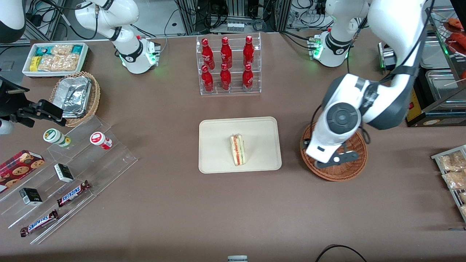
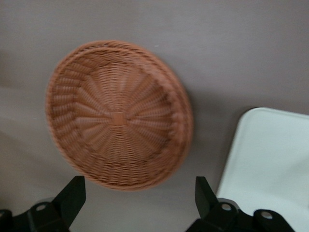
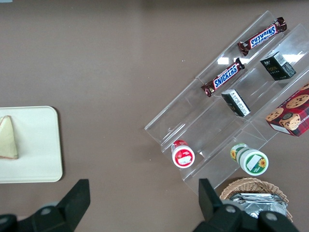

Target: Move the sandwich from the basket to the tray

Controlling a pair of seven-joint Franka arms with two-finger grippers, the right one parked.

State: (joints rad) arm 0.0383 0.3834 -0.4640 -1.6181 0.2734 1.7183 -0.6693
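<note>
The sandwich (image 1: 237,150), a pale wedge with red and green filling along its edge, lies on the cream tray (image 1: 218,160) in the middle of the table; its bread side (image 3: 8,137) also shows in the right wrist view. The reddish-brown wicker basket (image 1: 340,173) stands beside the tray toward the working arm's end and holds nothing (image 2: 118,116). My gripper (image 1: 336,160) hangs over the basket, partly covering it in the front view. Its fingers (image 2: 71,195) stand wide apart with only the basket and table between them, and the tray's corner (image 2: 270,159) shows beside them.
A clear rack of red bottles (image 1: 227,65) stands farther from the front camera than the tray. Toward the parked arm's end are a tan basket of foil trays (image 1: 74,96), a white bin of snacks (image 1: 54,58) and clear stepped shelves (image 1: 62,178) with candy bars.
</note>
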